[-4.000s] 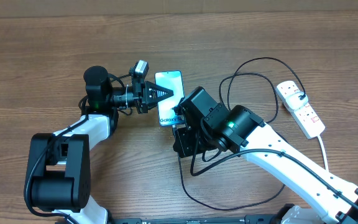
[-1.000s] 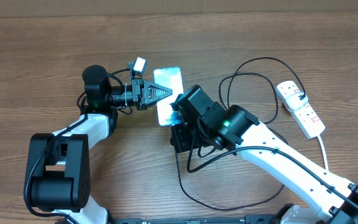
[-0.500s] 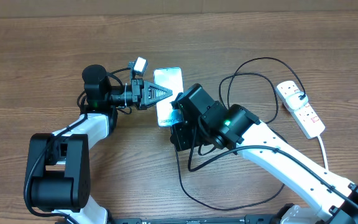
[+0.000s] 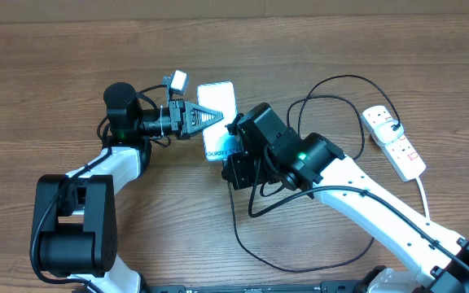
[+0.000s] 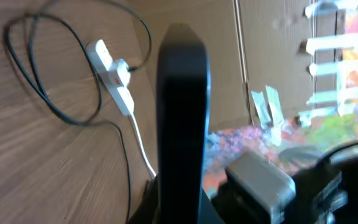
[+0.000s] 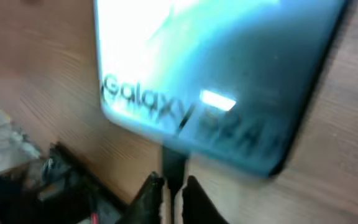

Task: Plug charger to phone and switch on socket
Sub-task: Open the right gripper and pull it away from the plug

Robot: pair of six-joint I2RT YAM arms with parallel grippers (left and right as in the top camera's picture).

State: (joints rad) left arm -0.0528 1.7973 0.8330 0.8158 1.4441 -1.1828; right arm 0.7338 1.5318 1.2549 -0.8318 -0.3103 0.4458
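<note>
Tip of charger [image 6: 174, 167] at phone [image 6: 216, 68] short edge
Left claw [image 4: 208, 119] pinches its side, right claw [image 6: 173, 193] the tip; socket [image 4: 394, 142] well apart.

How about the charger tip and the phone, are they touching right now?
Touching. In the right wrist view the charger tip, held in the right pincer, meets the phone at its lower edge with no gap visible.

Smeared by blur in the right wrist view — the phone [image 6: 216, 68], cropped at the top edge, and the charger [image 6: 174, 167] tip just below it; cannot tell whether seated in the port. From overhead, hidden under the right arm [image 4: 287, 159]: the phone's lower right corner. Too small to read — the socket [image 4: 394, 142] switches.
</note>
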